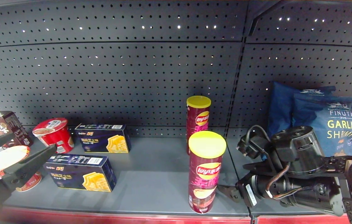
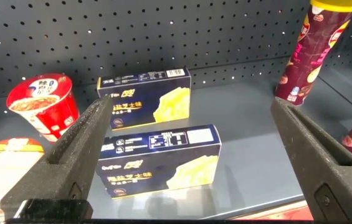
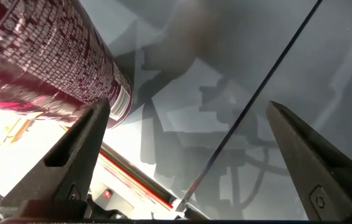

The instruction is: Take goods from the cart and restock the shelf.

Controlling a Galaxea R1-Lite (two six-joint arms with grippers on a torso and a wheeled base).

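On the grey shelf (image 1: 151, 174), near its front edge, the front chip can (image 1: 206, 172) is standing upright under its yellow lid, with a second chip can (image 1: 198, 119) standing behind it toward the pegboard. The right gripper (image 3: 187, 106) is hanging low just beside the front can's base, its fingers spread wide and gripping nothing. The left gripper (image 2: 189, 102) is likewise gaping empty, hovering over the biscuit boxes (image 2: 163, 162) and the red cup noodles (image 2: 42, 102) at the shelf's left end. The can is looking like a light paperboard tube: stiff enough for a firm pinch, yet likely to dent under hard pressure, smooth-skinned, and tall and narrow enough to topple at a nudge. A hold across the mid-body is seeming safest, well below the lid. The head view is giving the can's whole height and its neighbour. The right wrist view is instead showing the can's lower wall lying outside the gap between the fingers, not inside it. The left wrist view is showing the two boxes lying flat, one behind the other.
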